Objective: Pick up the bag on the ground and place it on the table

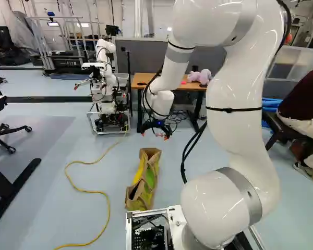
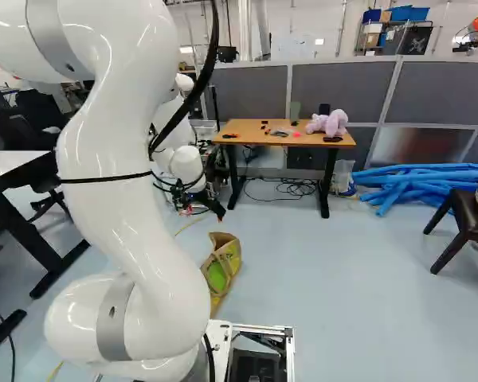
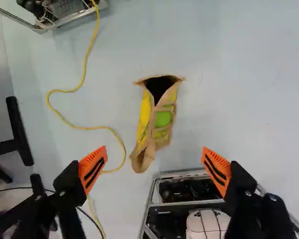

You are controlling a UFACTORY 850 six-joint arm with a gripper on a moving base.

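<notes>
In the left base view my gripper (image 1: 154, 136) hangs above the floor, high over the bag (image 1: 149, 177). The wrist view shows the gripper (image 3: 154, 167) open, its orange-padded fingers wide apart with nothing between them. Ahead of the fingers and well below lies the tan, yellow and green bag (image 3: 158, 117) on the floor, its dark mouth gaping at the end farther from the gripper. The wooden table (image 2: 247, 131) stands farther off, against grey partitions, with a lilac plush toy (image 2: 329, 122) and small items on top.
A yellow cable (image 1: 105, 195) winds over the floor beside the bag. Another robot (image 1: 105, 78) stands left of the table. Blue tubes (image 2: 418, 179) lie right of it, near a dark chair (image 2: 462, 223). My base frame (image 3: 187, 174) is close to the bag's near end.
</notes>
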